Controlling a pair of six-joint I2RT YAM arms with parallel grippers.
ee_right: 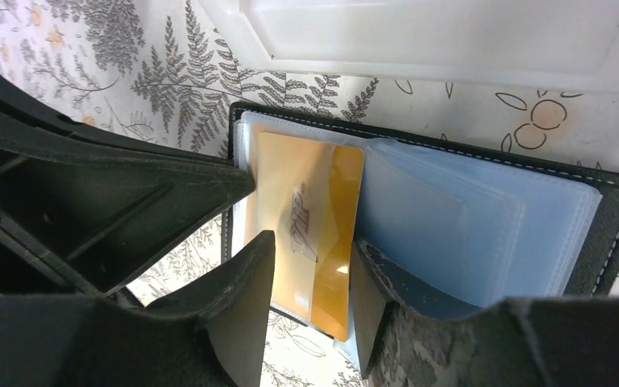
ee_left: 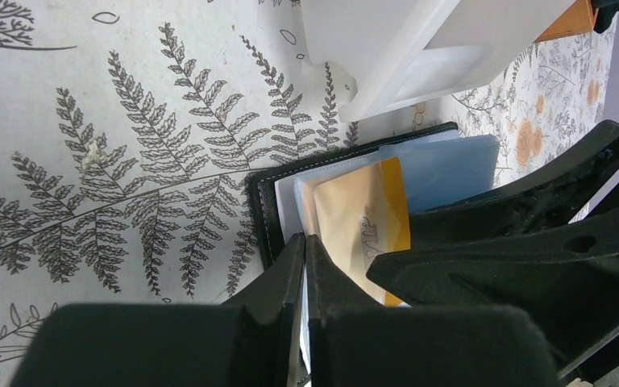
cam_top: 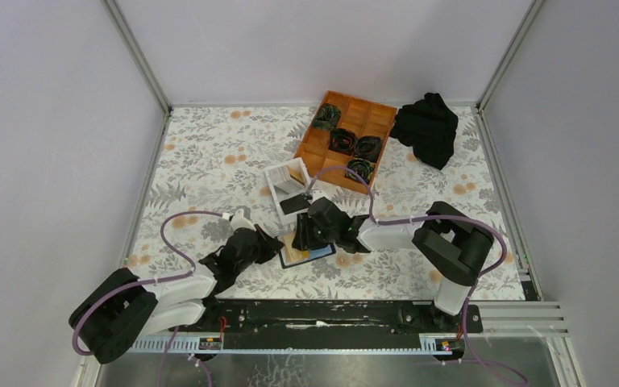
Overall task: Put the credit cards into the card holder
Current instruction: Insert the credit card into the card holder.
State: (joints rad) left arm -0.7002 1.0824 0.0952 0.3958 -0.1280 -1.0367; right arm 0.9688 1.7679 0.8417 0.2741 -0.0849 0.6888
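Observation:
The black card holder lies open on the table between both grippers, its clear and light blue sleeves fanned up. An orange-tan credit card sits partly inside a clear sleeve near the holder's left edge; it also shows in the left wrist view. My left gripper is shut on a thin clear sleeve at the holder's edge. My right gripper is open, its fingers straddling the card's lower end just above it. In the top view the left gripper and right gripper meet over the holder.
A white open-topped box with cards in it stands just behind the holder, close in both wrist views. An orange wooden tray with rolled black items is further back. A black cloth lies at the back right.

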